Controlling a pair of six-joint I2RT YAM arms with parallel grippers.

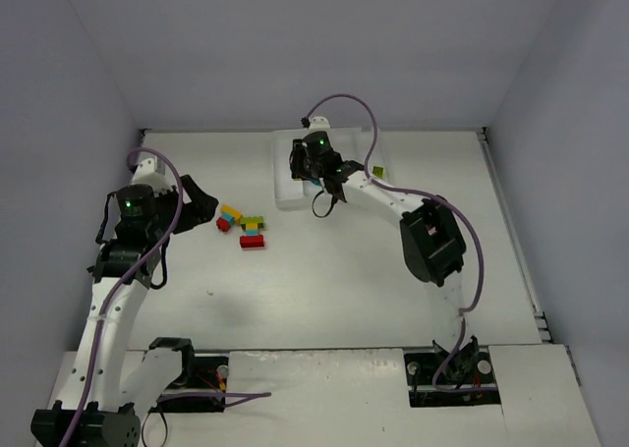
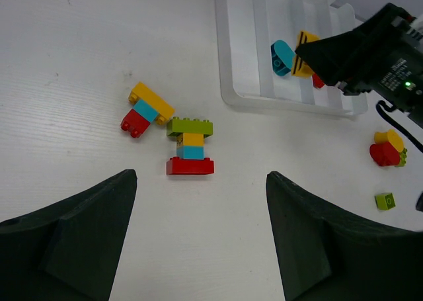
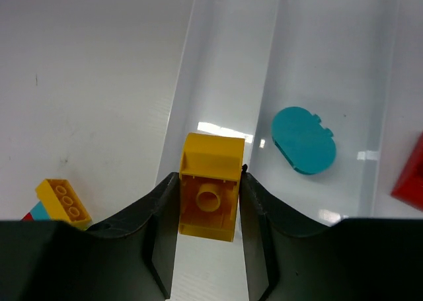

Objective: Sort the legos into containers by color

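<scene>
My right gripper (image 3: 209,176) is shut on a yellow brick (image 3: 208,195), held over the leftmost compartment of the white tray (image 3: 180,83). A cyan rounded brick (image 3: 303,141) lies in the second compartment, and a red brick (image 3: 410,175) shows at the right edge. My left gripper (image 2: 201,176) hangs open over bare table. Ahead of it lie a stack of red, cyan, yellow and green bricks (image 2: 190,147) and a yellow, cyan and red stack (image 2: 147,107). From the top view, the right gripper (image 1: 313,167) is over the tray (image 1: 285,196) and the left gripper (image 1: 201,206) is beside the stacks (image 1: 254,233).
A red, yellow and green cluster (image 2: 386,149) and a small green brick (image 2: 384,200) lie on the table to the right of the tray. The right arm (image 1: 430,239) reaches across the table's right half. Walls close in the table on the left, far and right sides.
</scene>
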